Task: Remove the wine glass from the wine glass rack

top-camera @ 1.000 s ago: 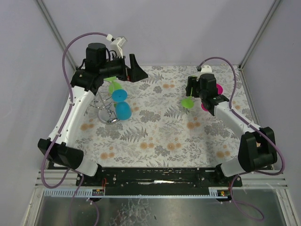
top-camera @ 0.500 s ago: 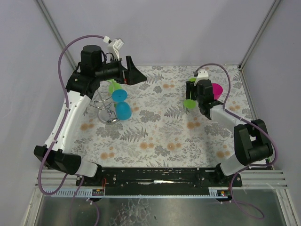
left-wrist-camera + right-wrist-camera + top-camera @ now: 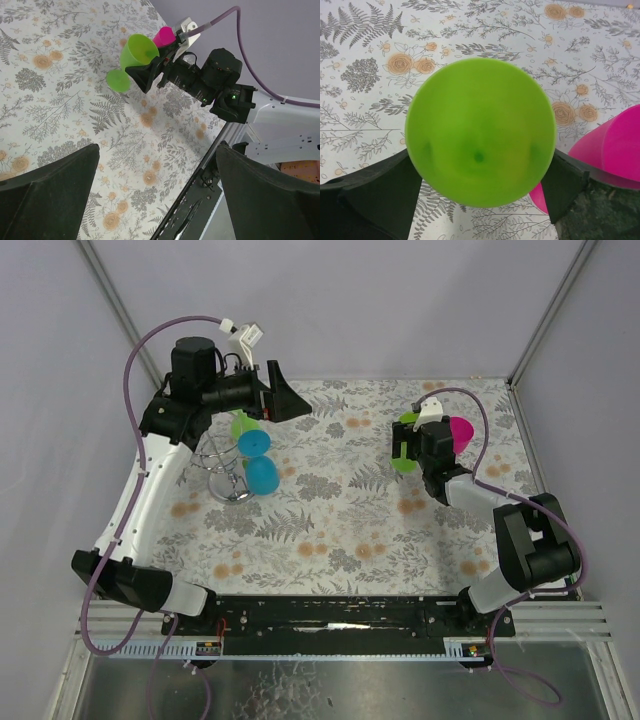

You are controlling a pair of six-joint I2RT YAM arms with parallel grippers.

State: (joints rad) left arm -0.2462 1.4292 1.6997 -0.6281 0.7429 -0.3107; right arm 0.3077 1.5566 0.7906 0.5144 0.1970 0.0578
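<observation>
The wire wine glass rack (image 3: pixel 222 462) stands at the left of the mat. It carries a blue glass (image 3: pixel 258 460) and a green one (image 3: pixel 243 425). My left gripper (image 3: pixel 284 400) hangs open and empty just above and right of the rack; its dark fingers (image 3: pixel 50 192) frame bare mat. My right gripper (image 3: pixel 411 441) is opening around a green wine glass (image 3: pixel 403 461) just above the mat on the right. That glass fills the right wrist view (image 3: pixel 480 132) and also shows in the left wrist view (image 3: pixel 136 52). A pink glass (image 3: pixel 461 430) stands right beside it.
The pink glass (image 3: pixel 615 150) sits close to my right finger. Grey walls and frame posts bound the mat at the back and sides. The black base rail (image 3: pixel 330 615) runs along the near edge.
My left arm has barely moved, gripper open. My right wrist has turned and shifted slightly at the green glass, close by the pink glass.
</observation>
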